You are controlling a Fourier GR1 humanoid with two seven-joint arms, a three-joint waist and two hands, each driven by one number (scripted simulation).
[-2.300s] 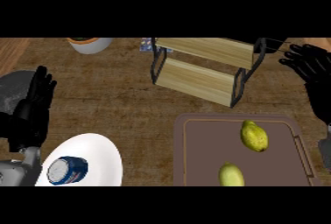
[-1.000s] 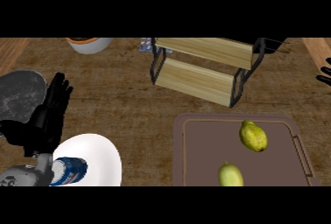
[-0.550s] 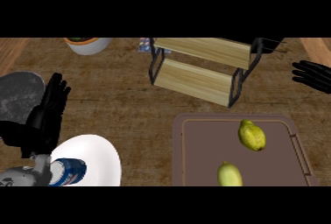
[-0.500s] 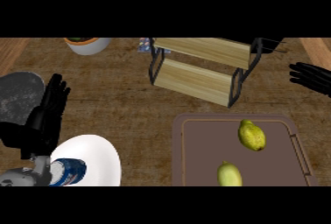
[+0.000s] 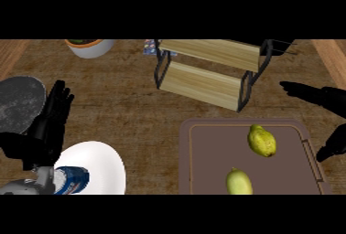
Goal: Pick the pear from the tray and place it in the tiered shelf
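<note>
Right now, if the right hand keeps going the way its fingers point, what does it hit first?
The right hand points toward the view's left. First in that line is the tiered shelf, at its black right-side frame. Height is unclear from above, so it might pass over the lower board instead.

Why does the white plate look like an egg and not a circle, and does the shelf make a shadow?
In the head view the white plate looks stretched taller than wide because the camera looks steeply down near the picture's edge; it is still a round plate. The tiered shelf casts only a faint dark patch on the counter beside its legs. No glare shows on the pear.
</note>
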